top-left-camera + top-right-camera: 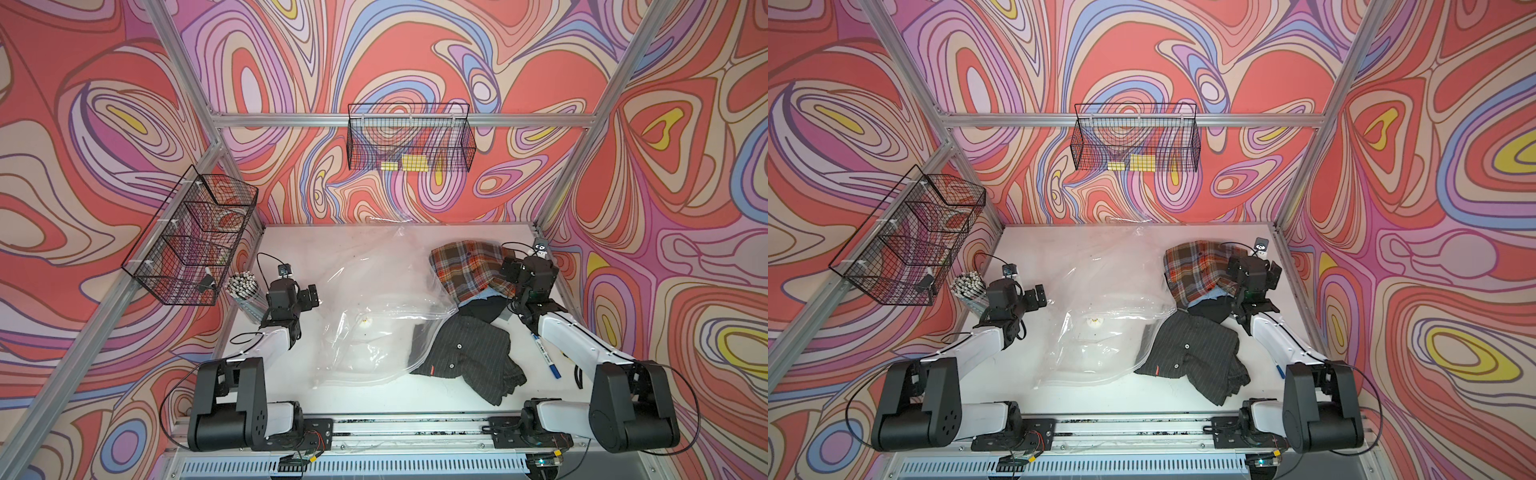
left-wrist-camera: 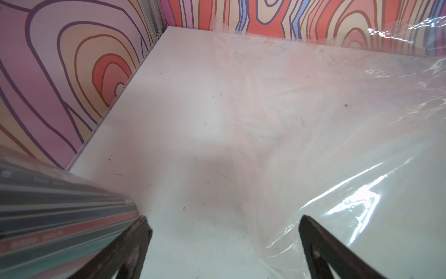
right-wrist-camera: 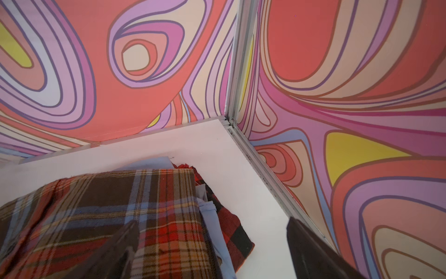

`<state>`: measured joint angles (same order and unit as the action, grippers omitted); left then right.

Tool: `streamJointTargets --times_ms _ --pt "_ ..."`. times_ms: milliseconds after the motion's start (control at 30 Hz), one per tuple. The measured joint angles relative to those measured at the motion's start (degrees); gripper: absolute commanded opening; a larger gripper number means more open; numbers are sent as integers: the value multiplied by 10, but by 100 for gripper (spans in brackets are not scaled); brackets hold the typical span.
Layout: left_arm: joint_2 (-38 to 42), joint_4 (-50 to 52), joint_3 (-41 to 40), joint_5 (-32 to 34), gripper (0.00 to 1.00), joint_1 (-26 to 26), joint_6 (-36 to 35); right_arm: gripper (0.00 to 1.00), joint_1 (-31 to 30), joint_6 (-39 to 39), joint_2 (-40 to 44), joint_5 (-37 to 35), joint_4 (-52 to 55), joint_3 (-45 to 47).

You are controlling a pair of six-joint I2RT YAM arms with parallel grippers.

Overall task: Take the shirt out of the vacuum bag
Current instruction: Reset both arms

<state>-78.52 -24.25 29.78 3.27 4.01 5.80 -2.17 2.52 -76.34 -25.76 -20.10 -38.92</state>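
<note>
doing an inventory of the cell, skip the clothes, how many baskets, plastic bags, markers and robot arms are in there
wire baskets: 2
vacuum bag: 1
blue marker: 1
robot arms: 2
total: 6

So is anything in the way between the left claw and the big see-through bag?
Nothing visible is in the way. The open left gripper sits right beside the vacuum bag, with only bare table between them.
</note>
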Motion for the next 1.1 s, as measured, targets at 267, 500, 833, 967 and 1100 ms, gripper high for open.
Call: streamJointTargets --times_ms 267,500,833,967,1100 --pt "-65 -67 -17 -54 99 5 0 98 25 -23 -34 53 -109 76" --pt "-83 -71 22 -108 99 4 -17 98 32 1 -86 146 -171 77" --pt "-86 -72 22 -123 99 3 -26 98 33 1 -197 225 -358 134" --pt "-86 -72 22 -125 99 3 -26 98 33 -3 -198 234 -357 121" --pt "-86 -72 22 -125 99 3 -26 98 33 -5 -198 237 -356 121"
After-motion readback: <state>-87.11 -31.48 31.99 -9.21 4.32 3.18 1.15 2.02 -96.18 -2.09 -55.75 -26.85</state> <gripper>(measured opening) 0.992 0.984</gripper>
